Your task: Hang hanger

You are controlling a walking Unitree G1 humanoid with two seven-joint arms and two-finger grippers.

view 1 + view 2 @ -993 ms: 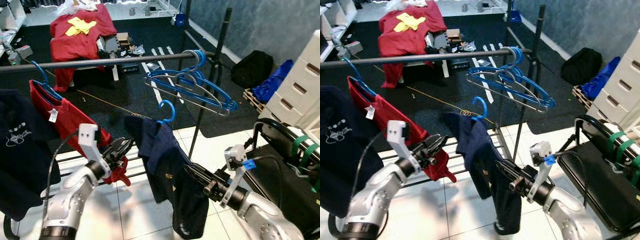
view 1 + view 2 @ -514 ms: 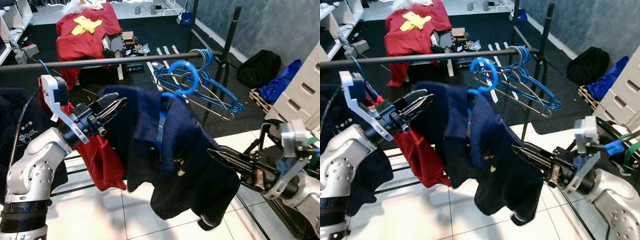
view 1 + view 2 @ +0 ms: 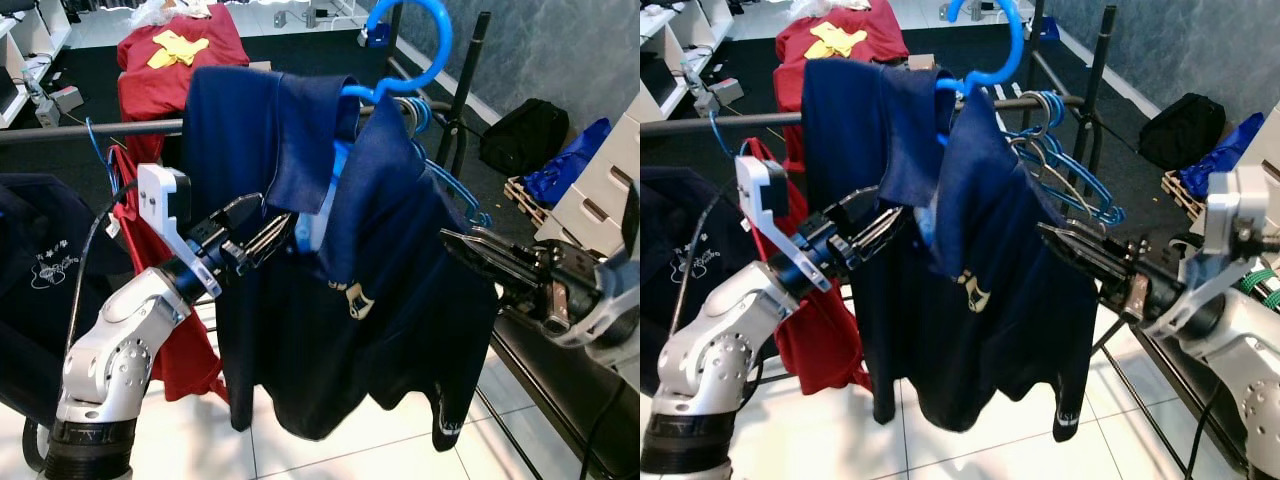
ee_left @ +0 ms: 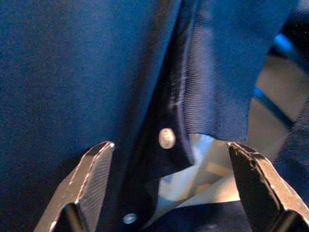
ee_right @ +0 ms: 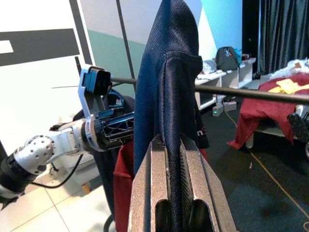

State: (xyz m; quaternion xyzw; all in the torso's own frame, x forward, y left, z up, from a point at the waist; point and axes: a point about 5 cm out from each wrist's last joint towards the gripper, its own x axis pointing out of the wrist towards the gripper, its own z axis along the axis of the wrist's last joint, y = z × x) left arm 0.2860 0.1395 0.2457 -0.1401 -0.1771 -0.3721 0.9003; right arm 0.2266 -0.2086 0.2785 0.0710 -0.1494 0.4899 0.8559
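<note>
A navy polo shirt (image 3: 350, 260) hangs on a blue hanger whose hook (image 3: 418, 48) is held above the dark clothes rail (image 3: 90, 128). My right gripper (image 3: 468, 248) is shut on the shirt's shoulder edge; in the right wrist view the gripper (image 5: 174, 159) pinches a fold of navy fabric. My left gripper (image 3: 262, 225) is open at the collar and placket. In the left wrist view its fingers (image 4: 91, 169) stand wide apart on either side of the buttoned placket (image 4: 166, 137).
Several empty blue and grey hangers (image 3: 445, 185) hang at the rail's right end by the black upright (image 3: 465, 90). A red shirt (image 3: 150, 220) and a dark garment (image 3: 40, 290) hang to the left. A black seat (image 3: 560, 380) and white drawers (image 3: 600, 180) stand on the right.
The hanger with the navy shirt has been lifted from below the rail to above it. Both grippers rose with it, and the left one moved in to the collar.
</note>
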